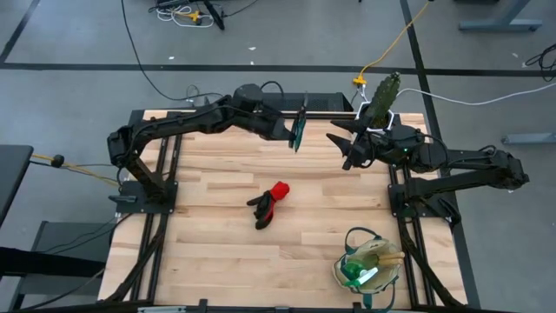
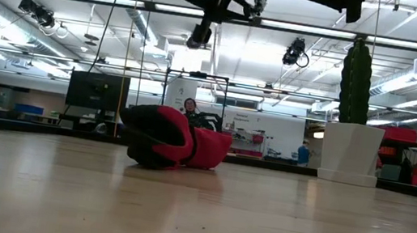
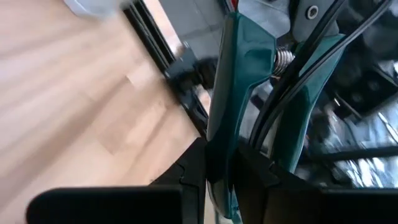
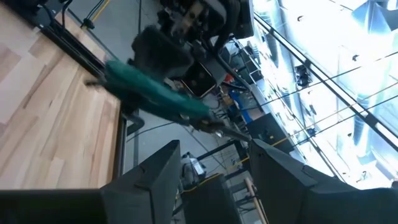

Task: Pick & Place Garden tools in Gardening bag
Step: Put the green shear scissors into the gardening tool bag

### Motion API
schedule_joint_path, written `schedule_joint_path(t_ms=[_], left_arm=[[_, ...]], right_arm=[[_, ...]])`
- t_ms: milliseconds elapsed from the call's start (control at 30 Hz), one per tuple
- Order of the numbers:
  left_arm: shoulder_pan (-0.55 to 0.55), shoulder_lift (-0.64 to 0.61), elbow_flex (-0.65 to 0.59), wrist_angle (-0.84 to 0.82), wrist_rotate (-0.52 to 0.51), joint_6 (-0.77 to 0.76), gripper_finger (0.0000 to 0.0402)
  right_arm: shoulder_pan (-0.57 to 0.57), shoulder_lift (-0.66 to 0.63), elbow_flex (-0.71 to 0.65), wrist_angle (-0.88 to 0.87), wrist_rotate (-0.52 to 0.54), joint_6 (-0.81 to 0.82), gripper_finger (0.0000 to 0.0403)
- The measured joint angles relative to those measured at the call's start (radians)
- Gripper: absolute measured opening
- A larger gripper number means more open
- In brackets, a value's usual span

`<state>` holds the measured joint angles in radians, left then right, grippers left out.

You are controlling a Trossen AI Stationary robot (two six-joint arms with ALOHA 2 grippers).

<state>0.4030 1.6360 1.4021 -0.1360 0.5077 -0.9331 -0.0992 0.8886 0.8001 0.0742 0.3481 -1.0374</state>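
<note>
My left gripper is shut on teal-handled pruners, held high over the table's far middle. They also show in the right wrist view. My right gripper is open and empty, level with the pruners and a little to their right, pointing at them. Red-and-black gloves lie on the table's middle. The beige gardening bag stands at the near right. A green-and-white spray bottle and a wooden-handled trowel are in it. My left gripper pinches the pruners' two teal handles together between its two fingers. The fingers come about level from the table's left and lie across the handles. The pruners lie roughly level, lifted clear of the table, with their spring beyond the fingers.
A green cactus in a white pot stands at the far right corner, just behind my right arm. Bare wood lies between the gloves and the bag.
</note>
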Motion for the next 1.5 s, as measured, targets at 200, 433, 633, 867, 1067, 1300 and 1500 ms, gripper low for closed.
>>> schedule_joint_path(t_ms=[200,433,633,867,1067,1300,1500], left_arm=[[0.0,0.0,0.0,0.001,-0.196,0.0,0.0059],[0.0,0.0,0.0,0.006,-0.276,-0.05,0.0059],[-0.001,0.0,0.0,0.03,-0.247,-0.115,0.0059],[-0.015,0.0,0.0,0.094,-0.174,-0.188,0.0059],[-0.049,0.0,0.0,0.113,-0.109,-0.238,0.0059],[-0.084,0.0,0.0,0.164,-0.072,-0.296,0.0059],[-0.093,0.0,0.0,0.183,-0.06,-0.333,0.0059]], right_arm=[[0.0,0.0,0.0,-0.001,0.0,0.0,0.0197],[0.0,0.0,0.0,-0.001,0.0,-0.065,0.0197],[0.0,0.0,0.0,-0.001,0.0,-0.197,0.0197],[-0.001,0.0,0.0,0.001,-0.047,-0.278,0.0197],[0.0,0.024,0.0,0.004,-0.095,-0.355,0.0197],[0.0,0.097,0.0,0.111,-0.105,-0.478,0.0197],[0.0,0.151,0.0,0.226,-0.105,-0.499,0.0197]])
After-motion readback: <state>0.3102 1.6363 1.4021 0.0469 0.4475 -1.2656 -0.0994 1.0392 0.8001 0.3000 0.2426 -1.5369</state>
